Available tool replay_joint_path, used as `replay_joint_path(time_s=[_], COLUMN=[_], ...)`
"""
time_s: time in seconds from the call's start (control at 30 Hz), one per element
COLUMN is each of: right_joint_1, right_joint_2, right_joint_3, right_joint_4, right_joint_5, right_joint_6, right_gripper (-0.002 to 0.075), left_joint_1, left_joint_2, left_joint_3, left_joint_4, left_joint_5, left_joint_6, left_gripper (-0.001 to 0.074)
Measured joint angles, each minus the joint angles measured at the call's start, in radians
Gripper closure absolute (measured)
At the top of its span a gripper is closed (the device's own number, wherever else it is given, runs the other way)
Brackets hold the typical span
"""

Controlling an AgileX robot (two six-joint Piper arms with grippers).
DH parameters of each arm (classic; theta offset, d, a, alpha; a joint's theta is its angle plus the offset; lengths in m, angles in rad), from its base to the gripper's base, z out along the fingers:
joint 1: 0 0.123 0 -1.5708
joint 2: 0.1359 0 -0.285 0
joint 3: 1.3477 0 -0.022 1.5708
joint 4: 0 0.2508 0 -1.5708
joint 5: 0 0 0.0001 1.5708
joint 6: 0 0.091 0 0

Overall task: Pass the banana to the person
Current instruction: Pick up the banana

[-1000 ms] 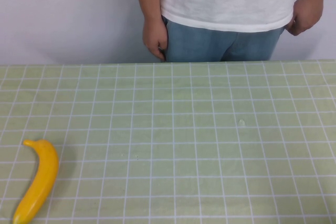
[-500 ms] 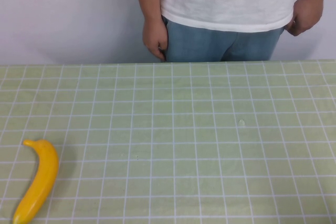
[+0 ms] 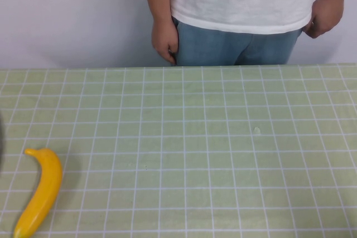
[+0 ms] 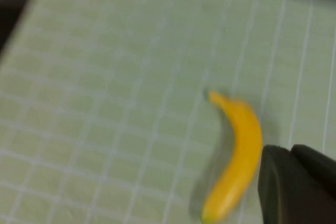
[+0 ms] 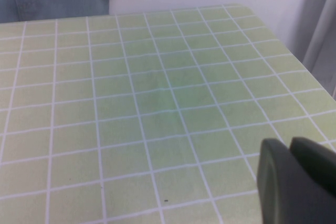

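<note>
**Banana untouched at near-left, left arm closest**

The banana (image 3: 40,192) lies flat on the green grid table (image 3: 212,137), near-left corner, nothing touching it. Long axis runs near-to-far with a slight lean; stem tip at the far end, blunt end at my table edge. Smooth, bright yellow, gently curved.

My left gripper (image 4: 296,187) hangs above and just beside the banana, apart from it; its fingers are together. Left arm is clearly the nearer one, so I judge the grasp should fall to it, across the short axis.

My right gripper (image 5: 296,182) hangs over bare table on the right, well apart from the banana; it is closed too.

The person (image 3: 240,9) stands at the far edge, hands down.
</note>
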State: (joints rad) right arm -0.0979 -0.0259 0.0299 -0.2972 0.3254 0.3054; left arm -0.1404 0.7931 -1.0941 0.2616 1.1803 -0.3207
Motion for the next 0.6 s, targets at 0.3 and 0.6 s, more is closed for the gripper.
replay_joint_path(time_s=[0.3, 0.6], right_joint_1=[0.0, 0.0], right_joint_2=[0.0, 0.0], right_joint_3=[0.0, 0.0], right_joint_4=[0.0, 0.0], right_joint_5=[0.0, 0.0], right_joint_6=[0.0, 0.0], right_gripper=[0.0735, 0.0735], left_joint_1=[0.002, 0.002], left_joint_2=[0.279, 0.458], left_joint_3=[0.008, 0.219], left_joint_4=[-0.168, -0.321], left_joint_5=[0.011, -0.167], left_joint_6=[0.169, 0.28], left_gripper=[0.0533, 0.0236])
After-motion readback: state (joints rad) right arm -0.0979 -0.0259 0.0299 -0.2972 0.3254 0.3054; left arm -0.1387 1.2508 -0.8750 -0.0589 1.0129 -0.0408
